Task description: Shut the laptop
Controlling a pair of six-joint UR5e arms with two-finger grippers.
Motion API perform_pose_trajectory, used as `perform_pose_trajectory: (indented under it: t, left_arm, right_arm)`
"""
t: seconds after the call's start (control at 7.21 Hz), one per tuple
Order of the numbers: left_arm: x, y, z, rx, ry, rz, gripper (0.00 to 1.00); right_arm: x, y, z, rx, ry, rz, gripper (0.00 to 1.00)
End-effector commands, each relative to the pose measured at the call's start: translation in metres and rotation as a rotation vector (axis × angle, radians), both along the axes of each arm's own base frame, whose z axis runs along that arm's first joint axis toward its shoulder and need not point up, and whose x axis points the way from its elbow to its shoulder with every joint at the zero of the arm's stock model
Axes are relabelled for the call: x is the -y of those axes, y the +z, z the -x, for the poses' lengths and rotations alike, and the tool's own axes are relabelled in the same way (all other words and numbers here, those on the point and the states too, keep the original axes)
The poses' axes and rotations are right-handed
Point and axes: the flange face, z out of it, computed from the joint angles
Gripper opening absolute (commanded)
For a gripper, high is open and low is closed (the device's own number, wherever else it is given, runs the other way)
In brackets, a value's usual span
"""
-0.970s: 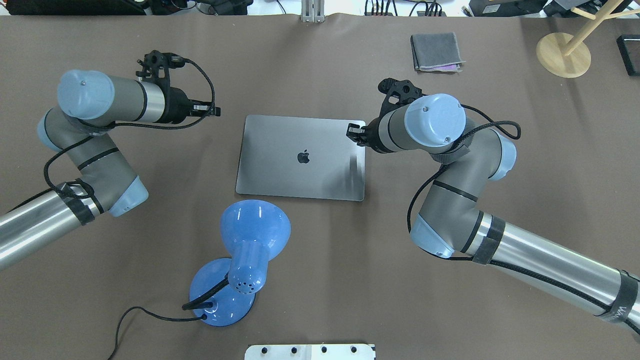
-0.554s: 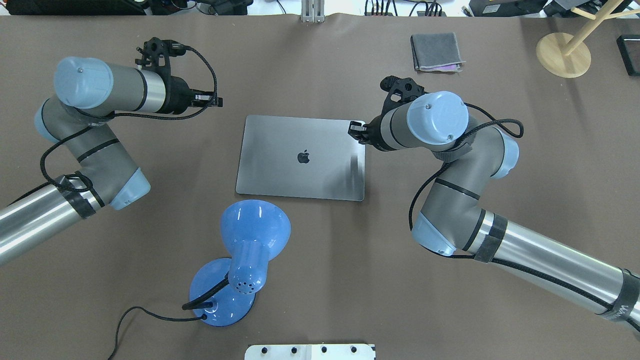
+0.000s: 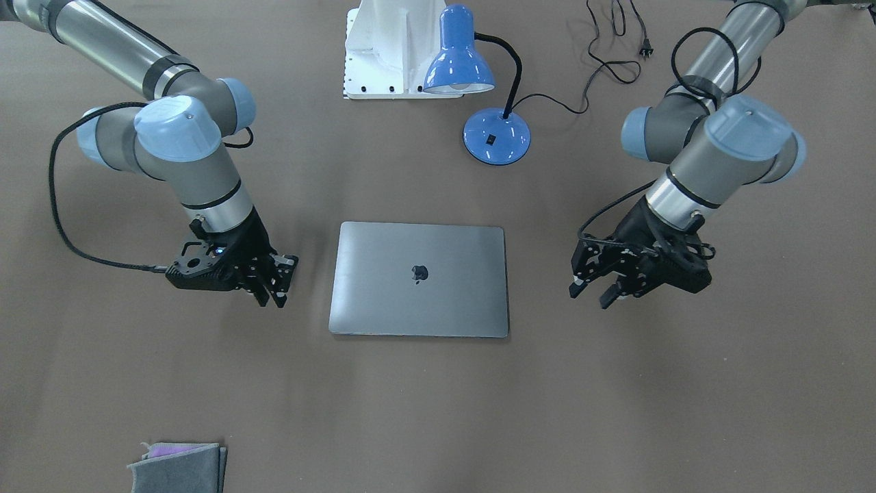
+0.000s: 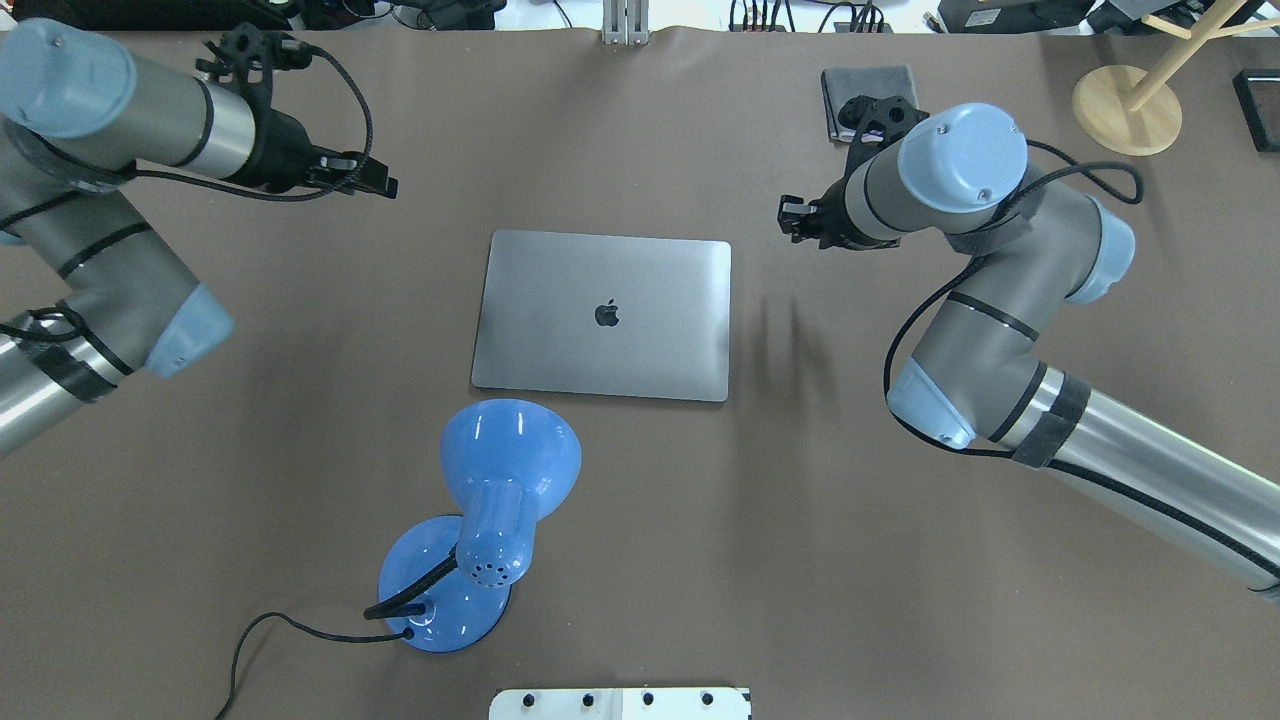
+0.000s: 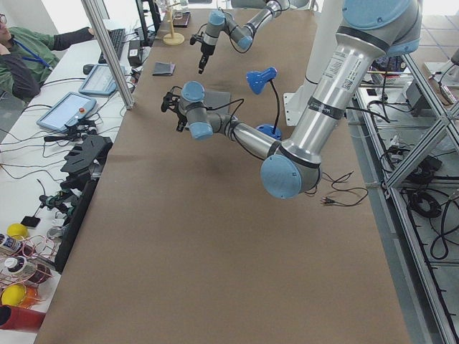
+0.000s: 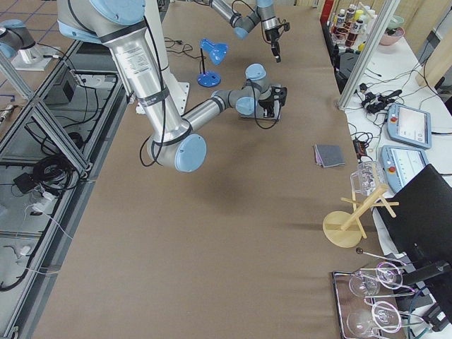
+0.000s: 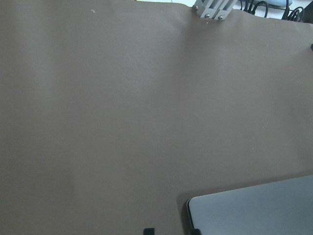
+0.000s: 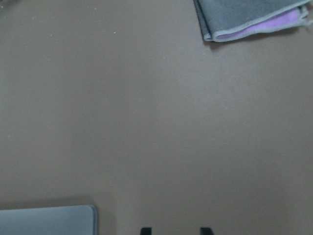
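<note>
Now, at the left of the overhead view, the left gripper [image 4: 385, 186] is held up over the brown table [image 4: 640, 560], off the far left corner of the laptop [image 4: 560, 310]. Its two fingers are spread apart, and nothing is held between them. In the left wrist view, only the two dark fingertips [image 7: 148, 230] are seen at the bottom edge, with one rounded corner of the laptop just beside them. A little to the right and nearer to the robot, a blue desk lamp [image 4: 500, 470] is stood on the table with its black cord trailed out to the left. Its shade is close to the near edge of the laptop, but the two are not touching. The laptop is laid flat in the middle of the table. Its grey lid is shut down all the way, and the dark apple mark is turned up. It is not touched by either gripper. Further right, the right gripper [image 4: 790, 217] is held over the table, off the far right corner of the laptop and apart from it. Its fingers are only partly open, and nothing is pinched in them. Behind it, a folded grey cloth [image 4: 870, 85] with a purple edge is laid near the far side of the table and is partly hidden by the right arm. At the far right, a round wooden stand [image 4: 1127, 112] is set on the table.
</note>
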Motion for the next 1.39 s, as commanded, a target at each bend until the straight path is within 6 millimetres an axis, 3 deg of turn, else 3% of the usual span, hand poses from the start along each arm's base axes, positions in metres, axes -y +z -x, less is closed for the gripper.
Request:
perform_pose_trajectory:
  t: [0.0, 0.14, 0.42, 0.69, 0.83, 0.97, 1.11, 1.25]
  left_arm:
    - [0.000, 0.018, 0.113, 0.162, 0.086, -0.047, 0.99]
    - [0.002, 0.028, 0.172, 0.212, 0.112, -0.064, 1.00]
    - [-0.002, 0.077, 0.289, 0.350, 0.147, -0.118, 0.99]
    - [-0.013, 0.113, 0.381, 0.430, 0.258, -0.069, 0.99]
    - [-0.027, 0.131, 0.405, 0.426, 0.269, 0.031, 0.99]
    - [-0.051, 0.176, 0.405, 0.411, 0.282, 0.142, 0.99]
    - [-0.072, 0.208, 0.415, 0.402, 0.275, 0.185, 0.99]
    - [-0.094, 0.231, 0.424, 0.384, 0.257, 0.229, 0.99]
  right_arm:
    - [0.012, 0.035, -0.108, -0.036, -0.141, -0.049, 1.00]
    - [0.004, 0.070, -0.173, -0.039, -0.188, -0.067, 1.00]
    - [-0.029, 0.149, -0.290, -0.099, -0.255, -0.115, 1.00]
    - [-0.074, 0.216, -0.399, -0.087, -0.262, -0.118, 1.00]
    - [-0.092, 0.237, -0.435, -0.076, -0.238, -0.088, 1.00]
    - [-0.109, 0.262, -0.453, -0.099, -0.298, -0.058, 1.00]
    - [-0.155, 0.302, -0.487, -0.160, -0.310, -0.042, 1.00]
    - [-0.182, 0.330, -0.499, -0.252, -0.305, 0.020, 1.00]
